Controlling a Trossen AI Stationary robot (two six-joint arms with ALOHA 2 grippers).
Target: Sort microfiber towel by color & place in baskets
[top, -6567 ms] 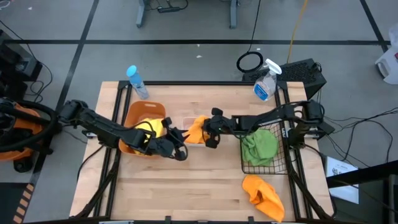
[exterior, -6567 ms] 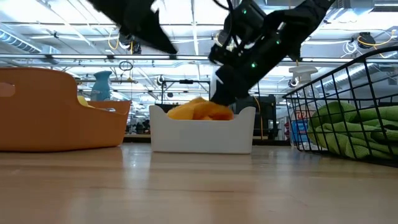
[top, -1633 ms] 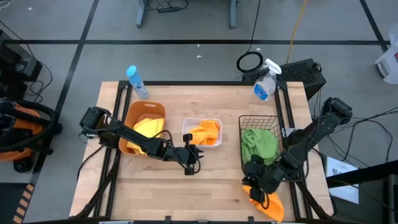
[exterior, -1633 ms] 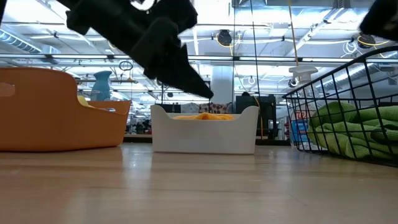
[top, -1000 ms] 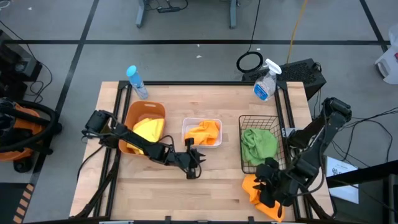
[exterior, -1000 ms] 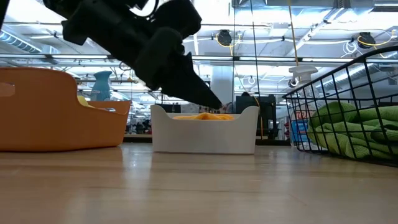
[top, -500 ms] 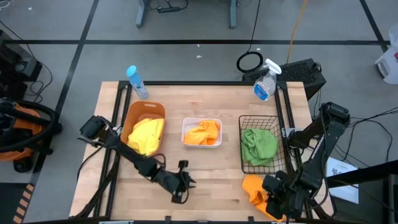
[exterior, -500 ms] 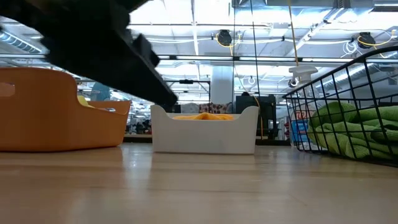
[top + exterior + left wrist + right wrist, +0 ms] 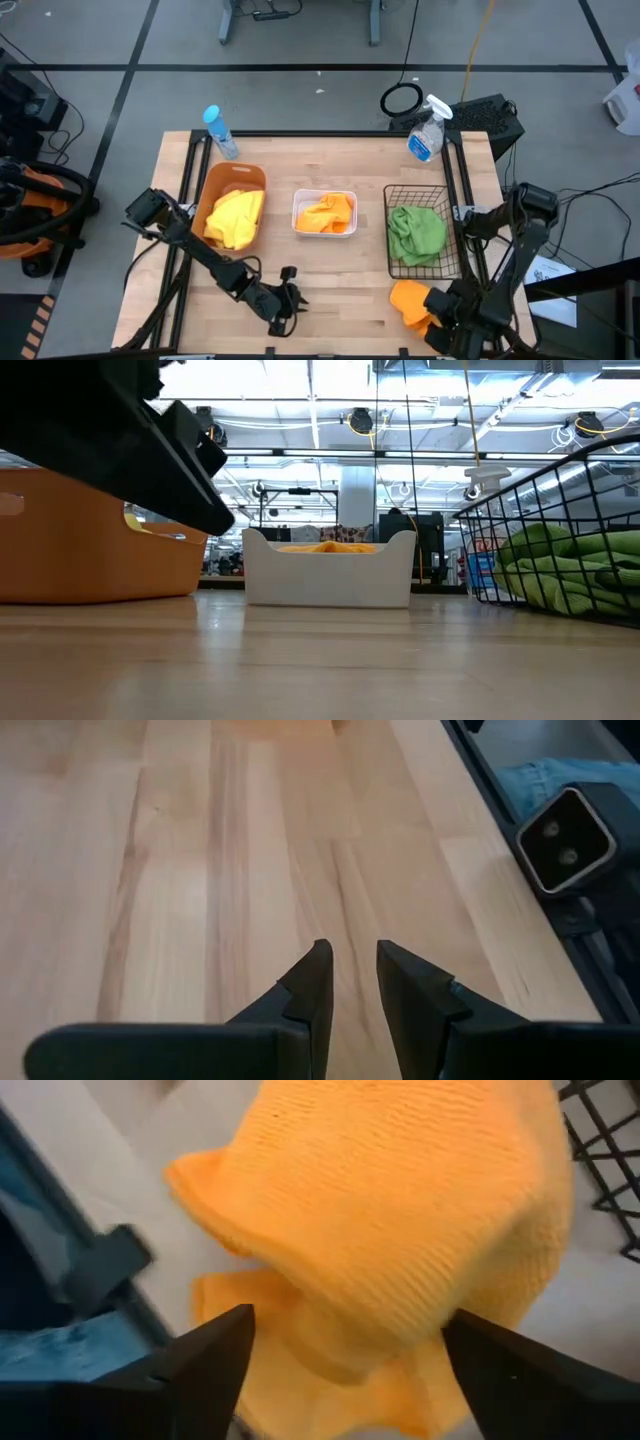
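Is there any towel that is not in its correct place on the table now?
Yes. One orange towel lies crumpled on the bare table, outside the white tub that holds the other orange towel. The open right gripper is at it.

table (image 9: 340, 270): smooth pale wood | orange towel (image 9: 400, 1210): fuzzy cloth (knit-like) | basket (image 9: 560, 490): black wire mesh

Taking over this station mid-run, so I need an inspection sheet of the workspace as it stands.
Surface: wooden table.
Job's things: yellow towels in orange tub; orange towel in white tub; green towels in wire basket; loose orange towel at front right.
Clutter: spray bottle, blue-capped bottle.
Grippers: left claw empty, nearly closed; right claw open around loose orange towel.
Cables: on floor.
Surroundings: grey floor, desk legs, lab equipment.
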